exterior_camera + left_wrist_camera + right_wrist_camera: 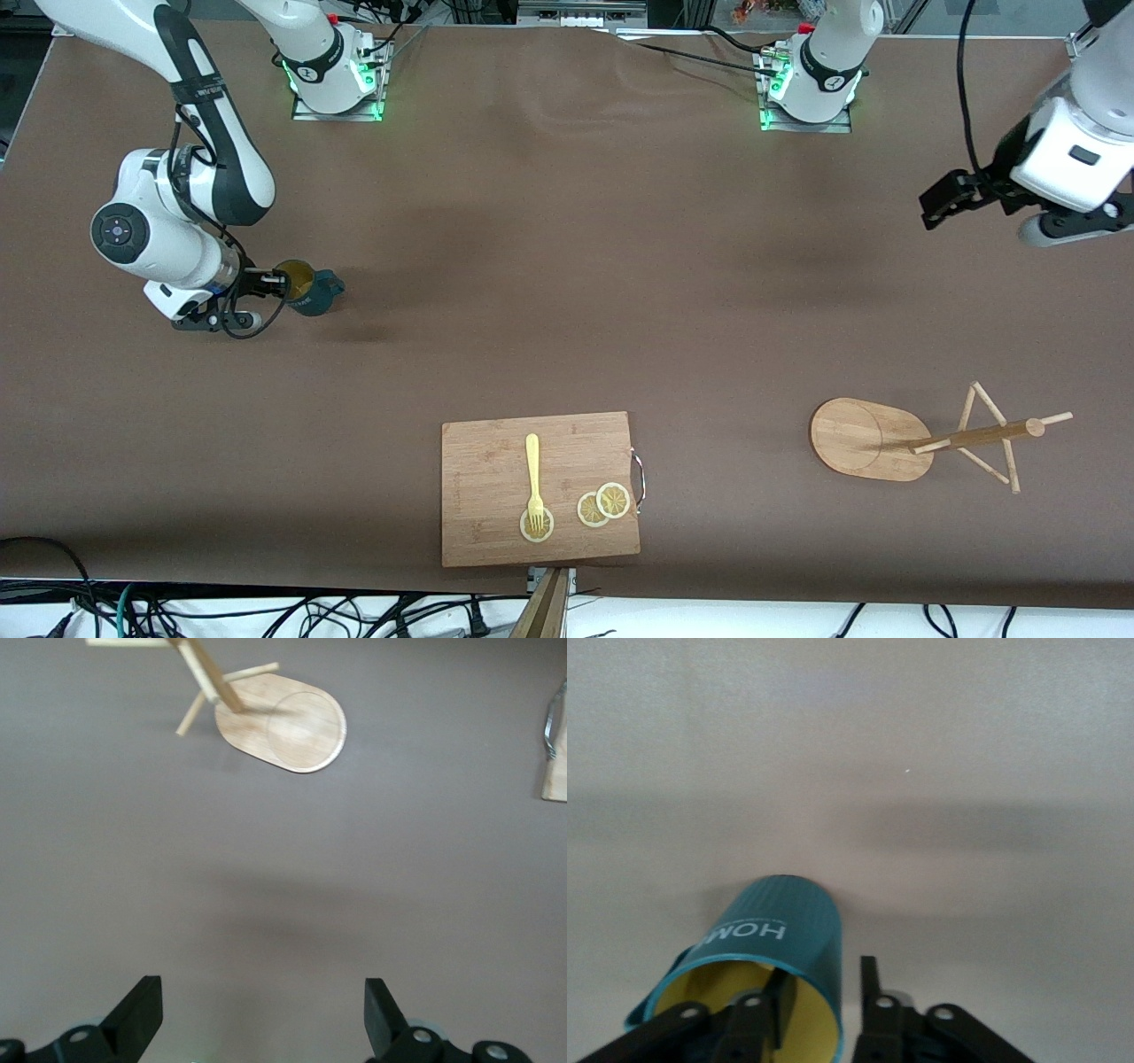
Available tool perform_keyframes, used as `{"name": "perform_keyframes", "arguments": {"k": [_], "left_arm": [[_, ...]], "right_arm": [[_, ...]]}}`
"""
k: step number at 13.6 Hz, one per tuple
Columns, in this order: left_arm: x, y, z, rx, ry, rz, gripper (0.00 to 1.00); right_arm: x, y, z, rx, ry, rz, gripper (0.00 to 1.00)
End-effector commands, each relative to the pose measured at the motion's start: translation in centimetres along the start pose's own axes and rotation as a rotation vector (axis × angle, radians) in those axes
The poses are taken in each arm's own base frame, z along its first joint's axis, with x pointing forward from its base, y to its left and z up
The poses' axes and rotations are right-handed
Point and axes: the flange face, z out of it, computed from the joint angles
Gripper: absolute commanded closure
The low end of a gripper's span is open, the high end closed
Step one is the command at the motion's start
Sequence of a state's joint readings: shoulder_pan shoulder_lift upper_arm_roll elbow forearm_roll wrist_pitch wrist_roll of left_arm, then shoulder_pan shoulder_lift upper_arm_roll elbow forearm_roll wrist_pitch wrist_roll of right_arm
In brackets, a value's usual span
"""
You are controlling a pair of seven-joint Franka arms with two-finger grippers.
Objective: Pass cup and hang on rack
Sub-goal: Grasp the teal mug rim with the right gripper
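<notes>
my right hand (pixel 819 1014) closing on cup (pixel 312 288) wall, one finger inside | rack (pixel 921 439) lies toward my left hand (pixel 264 1014), wide, waiting over bench

Two white arms (pixel 182 221) with black joint bands, round bases lit green, black cables, and black two-finger grippers (pixel 264 1019) with small screws.
</notes>
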State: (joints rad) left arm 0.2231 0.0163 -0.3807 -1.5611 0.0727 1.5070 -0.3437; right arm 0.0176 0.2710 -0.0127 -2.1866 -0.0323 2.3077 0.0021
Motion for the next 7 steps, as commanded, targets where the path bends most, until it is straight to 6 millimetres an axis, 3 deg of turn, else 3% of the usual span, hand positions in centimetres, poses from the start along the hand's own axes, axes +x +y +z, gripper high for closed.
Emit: {"name": "perform_keyframes", "arguments": {"k": [1, 3, 5, 7], "left_arm": [[-0.4, 0.3, -1.0, 0.031, 0.011, 0.005, 0.0], [-0.6, 0.0, -0.8, 0.021, 0.002, 0.031, 0.0], [-0.3, -0.8, -0.3, 0.021, -0.012, 0.018, 0.0], [-0.4, -2.0, 0.4, 0.004, -0.048, 0.003, 0.0]], "right_arm": [[-0.4, -0.7, -0.5, 0.007, 0.012, 0.019, 1.0], [0.1, -1.7, -1.2, 0.009, 0.026, 0.002, 1.0], [1.1, -3.2, -3.1, 0.013, 0.059, -0.029, 1.0], [2.4, -7.0, -6.0, 0.025, 0.084, -0.052, 1.0]]}}
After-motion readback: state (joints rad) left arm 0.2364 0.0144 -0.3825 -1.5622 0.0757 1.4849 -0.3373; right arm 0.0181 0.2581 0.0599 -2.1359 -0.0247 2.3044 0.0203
